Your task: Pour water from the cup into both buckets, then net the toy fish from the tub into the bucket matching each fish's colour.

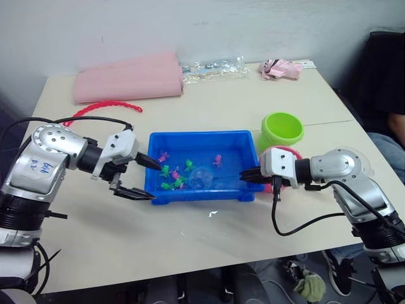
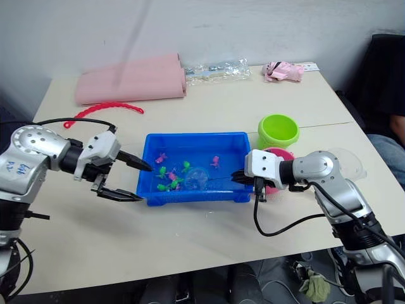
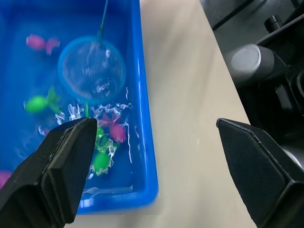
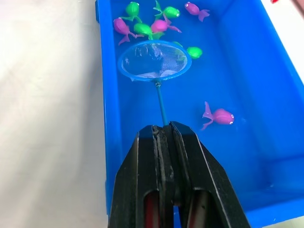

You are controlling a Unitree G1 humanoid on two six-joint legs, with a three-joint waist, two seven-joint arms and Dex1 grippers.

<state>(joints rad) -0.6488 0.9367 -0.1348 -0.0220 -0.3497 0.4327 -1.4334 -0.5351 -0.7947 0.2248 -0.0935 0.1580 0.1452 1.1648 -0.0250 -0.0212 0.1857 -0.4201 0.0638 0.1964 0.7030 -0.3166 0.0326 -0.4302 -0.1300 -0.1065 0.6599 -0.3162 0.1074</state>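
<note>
Several toy fish [image 4: 217, 116] crowd the net [image 4: 154, 59], clamped by the right gripper [image 4: 163, 137] in the tub [image 4: 266, 95]; a careless scoop could catch mixed colours.

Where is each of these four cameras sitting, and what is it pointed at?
Left eye and right eye views: on the head, looking down over both arms at the tub, green bucket and pink bucket.
Left wrist view: along the open left gripper, astride the tub's rim.
Right wrist view: along the right gripper, shut on the net over the toy fish.
All four share the tub, net and fish.
</note>
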